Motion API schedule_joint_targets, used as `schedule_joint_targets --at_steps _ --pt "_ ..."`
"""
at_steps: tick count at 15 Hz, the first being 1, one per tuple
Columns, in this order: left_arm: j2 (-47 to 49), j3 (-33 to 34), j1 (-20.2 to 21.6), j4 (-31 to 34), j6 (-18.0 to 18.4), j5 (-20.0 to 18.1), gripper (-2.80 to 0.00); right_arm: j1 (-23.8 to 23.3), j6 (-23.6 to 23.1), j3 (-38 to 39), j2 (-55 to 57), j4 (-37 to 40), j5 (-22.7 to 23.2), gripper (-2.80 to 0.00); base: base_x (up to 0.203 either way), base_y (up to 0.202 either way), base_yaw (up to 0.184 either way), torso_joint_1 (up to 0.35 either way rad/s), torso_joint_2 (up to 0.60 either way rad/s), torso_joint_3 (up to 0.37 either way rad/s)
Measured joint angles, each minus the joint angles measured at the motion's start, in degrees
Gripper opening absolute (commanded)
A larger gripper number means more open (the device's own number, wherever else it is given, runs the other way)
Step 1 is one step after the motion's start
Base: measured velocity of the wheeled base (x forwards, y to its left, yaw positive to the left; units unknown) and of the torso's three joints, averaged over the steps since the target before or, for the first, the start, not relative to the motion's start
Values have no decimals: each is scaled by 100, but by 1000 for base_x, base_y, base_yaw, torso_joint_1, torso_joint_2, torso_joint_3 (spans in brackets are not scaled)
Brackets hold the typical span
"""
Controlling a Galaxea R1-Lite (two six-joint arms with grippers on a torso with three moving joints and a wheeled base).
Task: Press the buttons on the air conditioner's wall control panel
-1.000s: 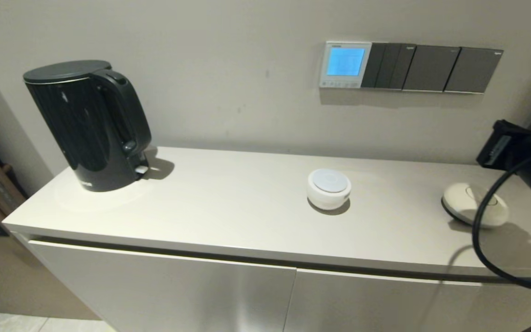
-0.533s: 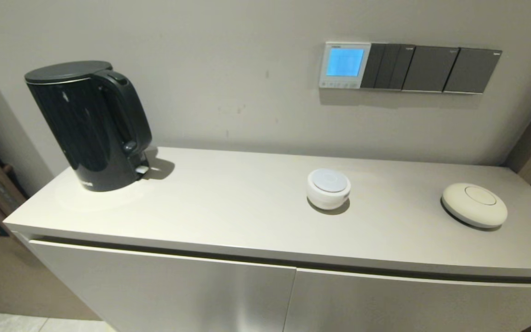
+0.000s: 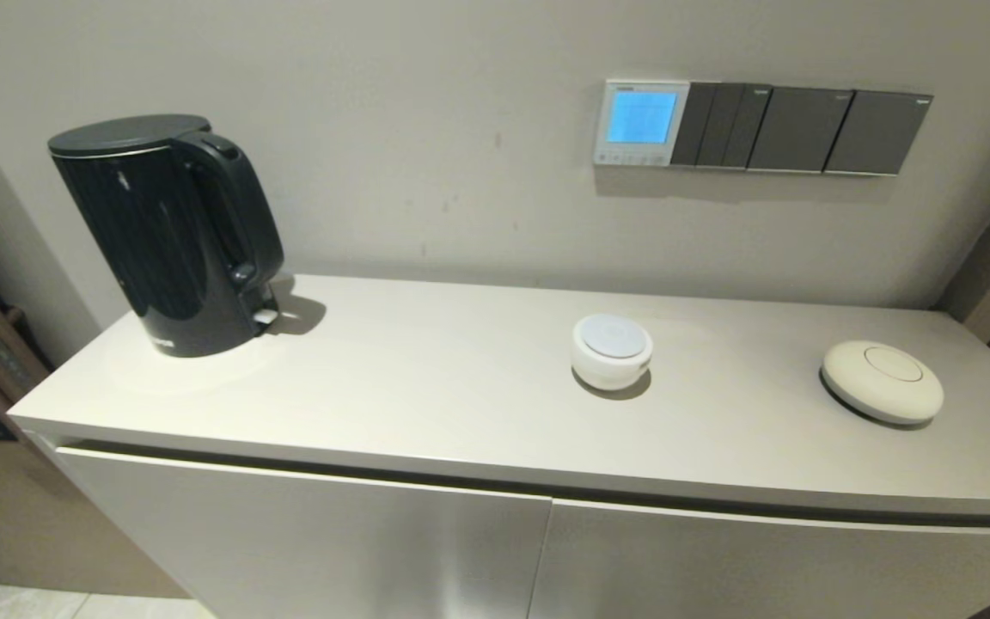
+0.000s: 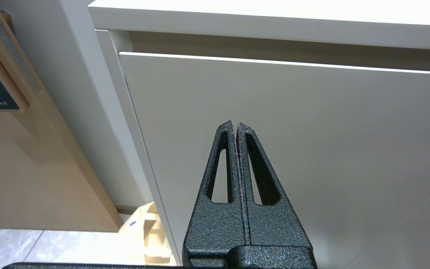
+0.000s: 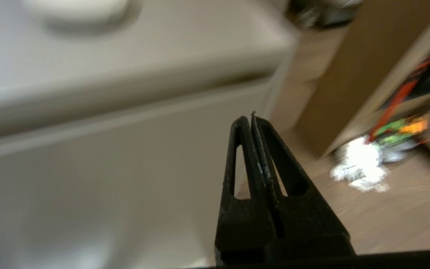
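We are showing the wall control panel [image 3: 641,121] with its screen lit blue, mounted on the wall above the cabinet top [image 3: 426,404], well up and away from both pincers. The buttons [image 3: 632,158] are lying in a row along the frame's lower edge; nothing is touching them, and neither arm is appearing in the head view. We are judging that no press is under way; whether one is done we cannot tell, and any further press would call for a full reach up to the panel.

The right gripper [image 5: 253,116] is hanging below the cabinet top, beside its end, with its fingers pressed together and gripping nothing. The left gripper [image 4: 234,125] is resting low in front of the cabinet door [image 4: 312,149], likewise fully closed and empty.

Well above the pincers, the black kettle [image 3: 164,232], the small white round device [image 3: 612,351] and the cream disc [image 3: 882,382] are standing on the top; the dark grey switch plates [image 3: 800,129] are adjoining the panel.
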Motion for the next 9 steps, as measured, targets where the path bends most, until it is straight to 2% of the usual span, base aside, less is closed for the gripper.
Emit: schedule_joint_targets --at_steps 3,6,9 --pt "0 0 -2 -1 2 0 -280 -48 483 523 -581 -74 850 -280 0 0 0 0 0 0" --pt "0 0 -2 0 2 0 -280 -56 507 1161 -1084 -628 1851 -280 0 0 0 0 0 0" --pt "0 0 -2 -1 4 0 -280 -53 500 1387 -1384 -738 2400 -280 0 0 0 0 0 0"
